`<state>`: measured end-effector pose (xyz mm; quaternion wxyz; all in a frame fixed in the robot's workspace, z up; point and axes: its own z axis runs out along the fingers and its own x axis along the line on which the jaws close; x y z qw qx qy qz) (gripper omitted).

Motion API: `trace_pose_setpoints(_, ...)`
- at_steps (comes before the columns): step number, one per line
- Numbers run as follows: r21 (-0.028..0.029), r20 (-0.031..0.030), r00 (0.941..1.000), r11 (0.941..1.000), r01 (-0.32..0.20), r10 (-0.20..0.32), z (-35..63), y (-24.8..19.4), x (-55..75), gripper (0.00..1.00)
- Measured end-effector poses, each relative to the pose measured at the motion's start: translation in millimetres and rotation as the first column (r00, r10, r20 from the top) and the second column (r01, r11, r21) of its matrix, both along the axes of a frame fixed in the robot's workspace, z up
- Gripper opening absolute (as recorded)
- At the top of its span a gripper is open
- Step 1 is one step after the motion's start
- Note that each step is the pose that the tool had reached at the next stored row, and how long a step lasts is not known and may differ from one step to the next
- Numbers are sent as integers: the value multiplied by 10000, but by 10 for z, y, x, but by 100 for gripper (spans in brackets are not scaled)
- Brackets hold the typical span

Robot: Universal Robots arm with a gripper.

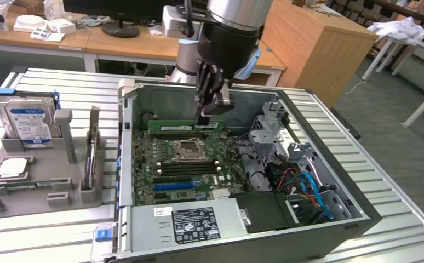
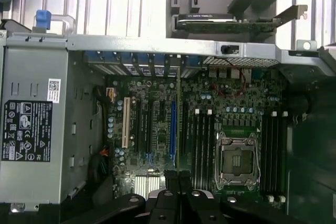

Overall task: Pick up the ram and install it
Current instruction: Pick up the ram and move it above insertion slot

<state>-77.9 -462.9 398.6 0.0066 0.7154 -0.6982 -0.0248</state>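
Observation:
My gripper (image 1: pixel 210 116) hangs inside the open computer case (image 1: pixel 358 208), over the far part of the green motherboard (image 1: pixel 197 175). It is shut on the ram (image 1: pixel 172 127), a thin green stick held level and on edge just above the board. The black memory slots (image 1: pixel 186 164) lie on either side of the silver processor socket (image 1: pixel 190 148). In the wrist view the shut fingertips (image 2: pixel 170 182) point down at the board between the socket (image 2: pixel 236 161) and the blue expansion slot (image 2: pixel 172 124), beside a bank of black slots (image 2: pixel 202 145); the ram is hard to make out there.
A grey holder tray (image 1: pixel 44 189) at the exterior view's left carries a silver hard drive (image 1: pixel 28 118) and an upright card (image 1: pixel 93 148). The power supply (image 1: pixel 190 224) fills the case's near end. Blue and orange cables (image 1: pixel 307 186) and a metal drive cage (image 1: pixel 274 126) crowd the exterior view's right.

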Motion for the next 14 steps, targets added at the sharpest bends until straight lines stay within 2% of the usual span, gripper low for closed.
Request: trace_pose_setpoints(14, 0, 1, 10000, 10000, -1, 1, 0, 0, 241, 12)
